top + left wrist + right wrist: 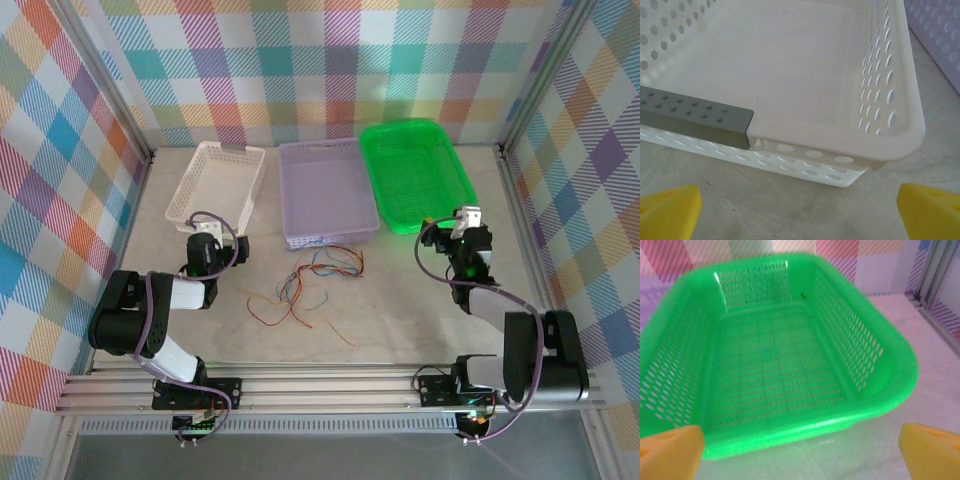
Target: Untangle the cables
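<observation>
Cables (310, 285): we note a loose tangle on the table (400, 320), between the 2 arms, just before the purple basket (330, 238).
Left gripper (800, 212): fingers spread wide, gripping nothing, facing the white basket (840, 135).
Right gripper (800, 452): likewise spread, gripping nothing, facing the green basket (865, 405).
Far row: 3 baskets abreast.

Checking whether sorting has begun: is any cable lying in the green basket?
No, the green basket holds nothing; the cables lie on the table.

No text, label, brand, number or sign can be read anywhere.
</observation>
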Tool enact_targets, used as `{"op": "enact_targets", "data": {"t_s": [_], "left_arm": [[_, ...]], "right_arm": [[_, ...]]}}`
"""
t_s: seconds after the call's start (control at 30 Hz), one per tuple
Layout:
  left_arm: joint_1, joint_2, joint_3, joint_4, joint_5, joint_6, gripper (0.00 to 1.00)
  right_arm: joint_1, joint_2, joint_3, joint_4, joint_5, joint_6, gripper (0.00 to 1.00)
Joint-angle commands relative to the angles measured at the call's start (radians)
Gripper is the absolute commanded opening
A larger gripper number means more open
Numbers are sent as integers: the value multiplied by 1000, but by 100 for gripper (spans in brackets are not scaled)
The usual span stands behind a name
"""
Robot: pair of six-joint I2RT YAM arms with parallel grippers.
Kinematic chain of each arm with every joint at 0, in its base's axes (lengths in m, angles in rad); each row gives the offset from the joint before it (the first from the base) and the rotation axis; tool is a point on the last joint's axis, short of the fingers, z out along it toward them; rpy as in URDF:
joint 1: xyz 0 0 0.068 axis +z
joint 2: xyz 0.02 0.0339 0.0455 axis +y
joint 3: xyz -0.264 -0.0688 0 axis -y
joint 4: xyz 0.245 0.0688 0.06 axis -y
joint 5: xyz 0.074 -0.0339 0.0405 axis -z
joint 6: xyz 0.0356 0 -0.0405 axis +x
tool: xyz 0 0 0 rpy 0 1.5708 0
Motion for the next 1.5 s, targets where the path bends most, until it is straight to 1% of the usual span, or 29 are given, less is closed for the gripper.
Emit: {"op": "enact_targets", "data": {"t_s": [0.0,0.07,0.2,0.3,0.37,0.43,0.5,0.53,0.7,0.77,0.9,1.0,1.03,1.1,1.17,1.27,1.37,1.47], "left_arm": [[12,-3,8,32,13,5,100],[13,-3,8,32,12,3,100],[13,-4,8,32,14,4,100],[13,-4,7,33,13,4,100],[13,-4,10,33,13,5,100],[11,-3,8,32,13,4,100],[13,-4,7,32,14,4,100],[13,-4,7,32,14,3,100],[13,-3,8,32,14,3,100],[13,-4,9,32,15,3,100],[12,-4,9,31,14,2,100],[12,-7,4,35,8,3,100],[11,-16,8,27,-13,-4,100],[11,-60,17,-22,-51,-22,100],[11,-106,24,-74,-65,-26,100],[-1,-164,18,-107,-89,-22,100],[-26,-255,32,-187,-102,-4,100],[-48,-344,55,-264,-113,-49,100]], "right_arm": [[8,-50,19,-138,-44,42,100],[16,-91,21,-172,-61,60,100],[26,-199,42,-280,-143,110,100],[26,-296,60,-354,-173,270,100],[23,-350,78,-455,-150,442,100],[24,-392,87,-513,-159,543,100],[31,-408,86,-475,-267,509,100],[47,-410,91,-488,-275,501,100],[149,-354,145,-598,-221,425,100],[212,-337,155,-633,-164,395,100],[357,-303,142,-632,-70,385,100],[419,-252,141,-606,-66,409,100],[439,-231,139,-593,-63,415,100],[477,-190,141,-576,-46,423,100],[515,-151,137,-546,-28,432,100],[542,-105,135,-518,-20,450,100],[567,-57,146,-505,-36,472,100],[590,-27,142,-493,-24,495,100]]}}
